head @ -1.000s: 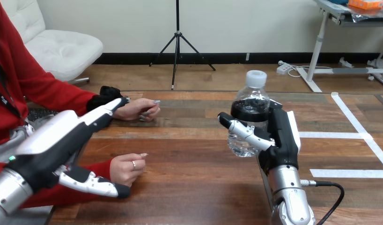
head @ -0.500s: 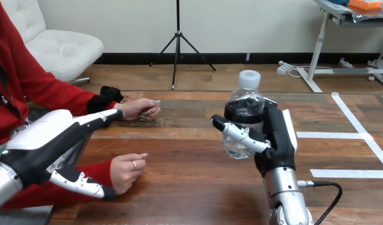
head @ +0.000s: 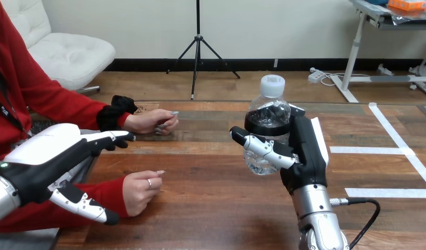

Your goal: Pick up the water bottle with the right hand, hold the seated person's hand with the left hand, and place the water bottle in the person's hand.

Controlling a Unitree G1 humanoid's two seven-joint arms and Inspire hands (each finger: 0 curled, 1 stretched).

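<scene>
A clear water bottle with a white cap and a black label is held upright above the table by my right hand, whose fingers and thumb curl round it. My left hand hovers at the left with straight fingers, open and holding nothing. The person's near hand rests loosely curled on the table, just right of my left thumb and apart from it. The person's far hand lies on the table further back, beyond my left fingertips.
White tape lines mark the wooden table at the right. Bare wood lies between the bottle and the person's near hand.
My right hand has carried the bottle a little to the left. My left hand has drawn back and down toward the left edge, away from the person's hands.
</scene>
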